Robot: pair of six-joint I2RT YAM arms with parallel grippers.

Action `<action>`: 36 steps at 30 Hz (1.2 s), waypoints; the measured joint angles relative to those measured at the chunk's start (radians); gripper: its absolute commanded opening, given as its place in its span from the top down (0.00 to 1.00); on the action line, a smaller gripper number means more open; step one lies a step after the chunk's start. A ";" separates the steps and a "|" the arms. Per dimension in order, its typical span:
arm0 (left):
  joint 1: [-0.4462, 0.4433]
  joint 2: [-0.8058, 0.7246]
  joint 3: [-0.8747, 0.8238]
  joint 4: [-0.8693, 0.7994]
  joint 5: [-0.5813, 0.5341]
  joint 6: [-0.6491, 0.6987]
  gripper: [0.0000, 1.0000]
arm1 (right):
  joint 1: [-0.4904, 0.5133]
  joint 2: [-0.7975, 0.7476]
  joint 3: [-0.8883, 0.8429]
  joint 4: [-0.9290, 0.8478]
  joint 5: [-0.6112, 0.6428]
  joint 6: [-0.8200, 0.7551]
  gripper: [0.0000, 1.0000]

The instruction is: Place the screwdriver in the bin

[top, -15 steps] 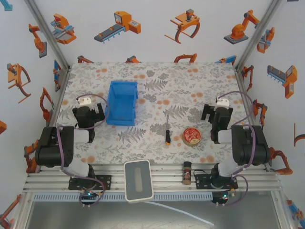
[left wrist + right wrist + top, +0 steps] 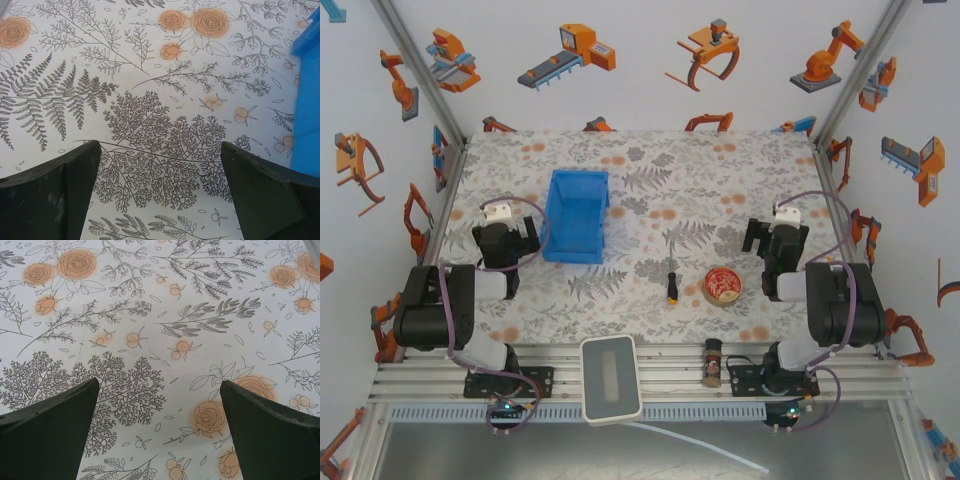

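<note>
The small screwdriver (image 2: 672,283) lies on the floral table near the middle front, its black and orange handle toward me and its thin shaft pointing away. The blue bin (image 2: 576,214) stands left of centre; a strip of its wall (image 2: 306,100) shows at the right edge of the left wrist view. My left gripper (image 2: 512,240) rests open just left of the bin, its fingers (image 2: 55,195) wide apart over bare cloth. My right gripper (image 2: 772,238) sits open at the right, well away from the screwdriver, its fingers (image 2: 270,430) apart over the pattern.
A round red-and-tan tin (image 2: 722,285) sits just right of the screwdriver. A small brown spice jar (image 2: 713,361) lies on the front rail, beside a white and grey device (image 2: 610,378). Patterned walls close in the table on three sides.
</note>
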 measured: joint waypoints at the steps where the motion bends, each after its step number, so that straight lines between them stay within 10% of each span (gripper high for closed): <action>1: 0.000 0.000 0.000 0.000 0.000 0.000 0.03 | 0.000 0.000 0.000 0.000 0.000 0.000 0.01; 25: 0.000 0.000 0.000 -0.003 0.021 0.003 0.03 | 0.001 -0.008 0.000 -0.008 0.016 0.000 0.01; 36: 0.001 -0.031 0.032 -0.104 0.023 0.007 0.03 | 0.002 -0.261 0.148 -0.362 0.114 0.040 0.01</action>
